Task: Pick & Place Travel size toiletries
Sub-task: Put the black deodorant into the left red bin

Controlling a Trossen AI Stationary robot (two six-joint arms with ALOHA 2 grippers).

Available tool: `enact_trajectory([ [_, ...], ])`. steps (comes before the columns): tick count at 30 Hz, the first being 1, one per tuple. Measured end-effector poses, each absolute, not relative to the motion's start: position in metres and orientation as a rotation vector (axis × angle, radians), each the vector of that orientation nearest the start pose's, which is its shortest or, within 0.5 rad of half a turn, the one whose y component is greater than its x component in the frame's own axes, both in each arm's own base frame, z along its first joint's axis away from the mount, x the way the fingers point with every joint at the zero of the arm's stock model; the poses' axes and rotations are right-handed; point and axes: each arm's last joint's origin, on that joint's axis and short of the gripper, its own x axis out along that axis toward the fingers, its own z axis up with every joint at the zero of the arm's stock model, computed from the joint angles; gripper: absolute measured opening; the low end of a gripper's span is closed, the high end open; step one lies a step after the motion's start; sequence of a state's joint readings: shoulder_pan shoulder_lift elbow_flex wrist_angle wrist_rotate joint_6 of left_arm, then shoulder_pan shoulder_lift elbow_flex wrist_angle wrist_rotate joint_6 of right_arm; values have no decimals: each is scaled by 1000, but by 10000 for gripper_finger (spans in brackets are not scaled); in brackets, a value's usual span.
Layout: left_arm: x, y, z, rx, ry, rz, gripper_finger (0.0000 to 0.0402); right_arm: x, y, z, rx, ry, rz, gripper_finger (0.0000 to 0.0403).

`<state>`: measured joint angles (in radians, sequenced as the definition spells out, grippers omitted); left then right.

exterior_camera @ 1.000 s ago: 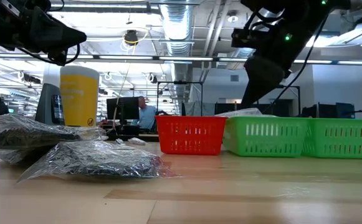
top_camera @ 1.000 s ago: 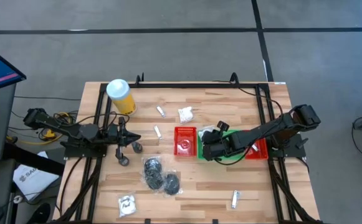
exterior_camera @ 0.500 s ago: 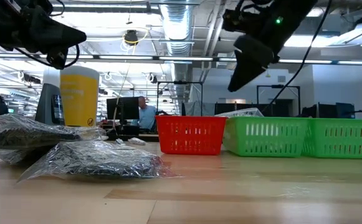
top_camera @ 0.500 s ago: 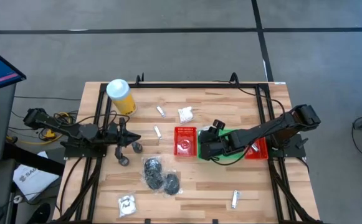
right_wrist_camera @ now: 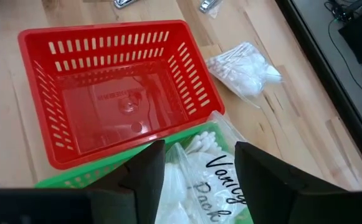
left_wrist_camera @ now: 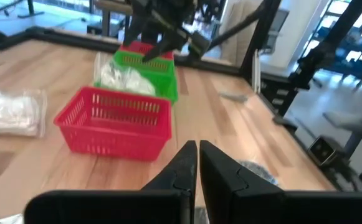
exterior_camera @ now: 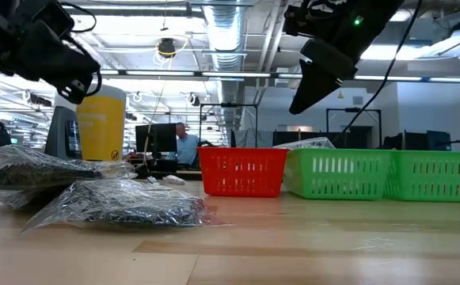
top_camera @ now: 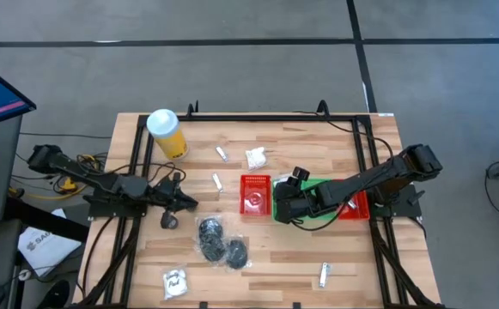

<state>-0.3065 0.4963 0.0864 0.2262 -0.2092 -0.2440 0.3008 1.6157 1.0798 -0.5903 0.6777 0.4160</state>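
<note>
My right gripper (right_wrist_camera: pixel 196 180) (top_camera: pixel 282 204) stands open above the green basket (right_wrist_camera: pixel 75 180) (exterior_camera: pixel 336 174), its fingers either side of a clear bag of white swabs (right_wrist_camera: pixel 209 180) that lies in that basket. Beside it is an empty red basket (top_camera: pixel 254 194). On the table lie a white sachet bag (top_camera: pixel 255 157), clear bags of black round pieces (top_camera: pixel 219 240) (exterior_camera: pixel 119 202), small nail clippers and another clear bag (top_camera: pixel 174 282). My left gripper (top_camera: pixel 191 203) (left_wrist_camera: pixel 197 163) is shut and holds nothing, above the table's left side.
A yellow cylinder with a white lid (top_camera: pixel 166 131) stands at the far left. A second red basket (top_camera: pixel 356 204) sits right of the green one. Black frame rails (top_camera: pixel 137 172) run along the table's left, right and far sides. Bare wood lies along the near edge.
My right gripper has risen a little above the green basket; the bag of swabs stays lying in the basket. My left gripper, still shut, has tipped downward and rolled a little at the table's left.
</note>
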Motion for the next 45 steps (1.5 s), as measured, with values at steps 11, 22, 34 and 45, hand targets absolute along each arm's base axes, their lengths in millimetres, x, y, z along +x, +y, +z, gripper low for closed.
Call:
enact_trajectory([
  [11, 129, -34, 165, -156, 219, -46, 94, 303, 75, 212, -152, 897, -530, 185],
  [22, 129, -33, 164, -142, 228, -35, 224, 303, 75, 212, -152, 896, -530, 181],
  [34, 127, -31, 157, -45, 295, 23, 241, 304, 75, 213, -145, 885, -528, 178],
  [45, 124, -28, 148, -60, 376, 103, 245, 305, 76, 213, -138, 875, -527, 180],
])
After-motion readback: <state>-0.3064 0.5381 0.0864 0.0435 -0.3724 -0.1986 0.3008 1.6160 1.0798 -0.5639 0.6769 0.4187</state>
